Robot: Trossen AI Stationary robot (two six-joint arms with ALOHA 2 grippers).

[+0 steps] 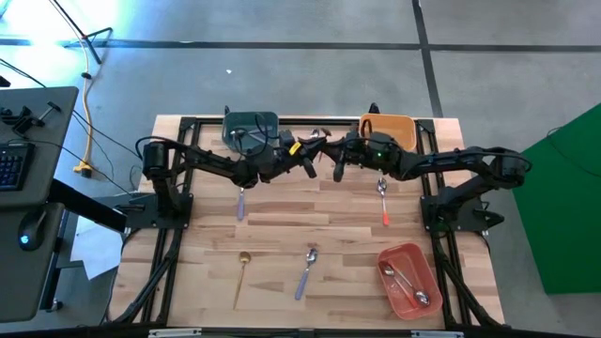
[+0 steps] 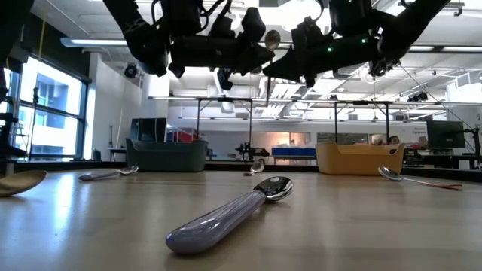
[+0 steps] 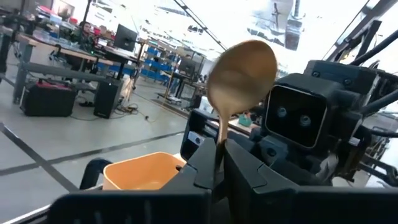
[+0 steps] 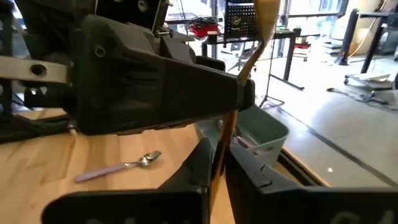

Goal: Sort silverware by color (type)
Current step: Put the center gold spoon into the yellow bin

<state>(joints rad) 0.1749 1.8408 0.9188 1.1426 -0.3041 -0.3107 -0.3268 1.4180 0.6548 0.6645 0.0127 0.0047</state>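
Both pincers meet in mid-air above the far middle of the surface (image 1: 282,221), nose to nose. Left pincer (image 3: 219,163) clamped on the handle of a gold spoon (image 3: 241,70), bowl tilted up. Right pincer (image 4: 217,163) closed on the same spoon's stem from the opposite side; spoon held by both, clear of the wood. Behind left arm: teal bin (image 1: 250,128) at the far edge. Behind right arm: orange bin (image 1: 389,126), also at the far edge. On the wood below the left arm, a lavender-handled spoon (image 1: 240,202). Below the right arm, a red-handled spoon (image 1: 383,200). Toward the near edge: a second gold spoon (image 1: 242,272) on the left, a lavender-handled spoon (image 1: 307,268) in the middle. Near right corner: red-pink bin (image 1: 409,279) with silver-headed spoons (image 1: 406,282) lying inside.
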